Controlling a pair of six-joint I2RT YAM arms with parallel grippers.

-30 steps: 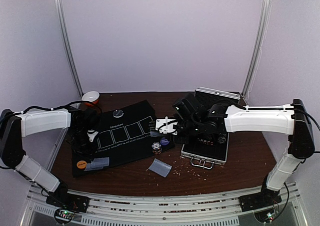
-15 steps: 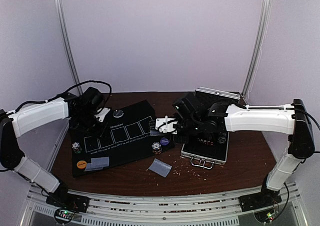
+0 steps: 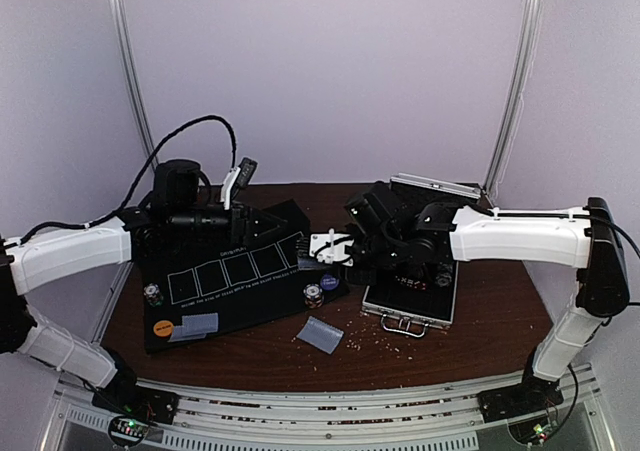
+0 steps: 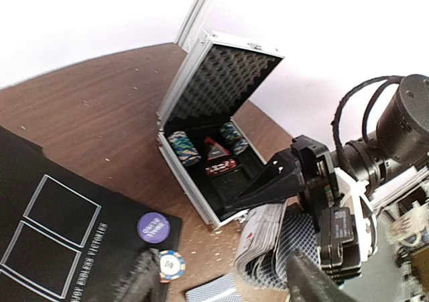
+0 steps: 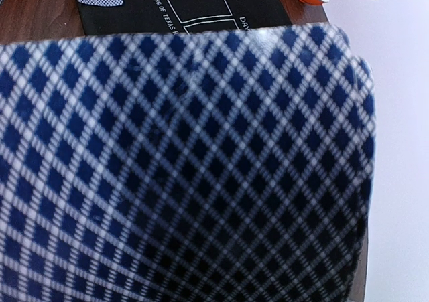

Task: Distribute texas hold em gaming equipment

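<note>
Top view: left tool [image 3: 268, 221], risen from the mat's [image 3: 250, 296] left edge, hangs free over its far edge, right tool [image 3: 325, 249] at the right edge; left wrist: left jaws wide, empty, playing cards [image 4: 268, 248] clamped in right tool beside the open case [image 4: 221, 81]; right wrist: card backs fill frame.

Top view: even, diffuse light from above. The pale walls [image 3: 320, 71] carry a lilac cast, and only soft shadows lie on the brown table [image 3: 480, 321]. Left wrist view: the background is blown out to white, and the bottom edge is blurred. Right wrist view: playing cards [image 5: 201, 168] fill the frame, in focus and darkening downward.
</note>
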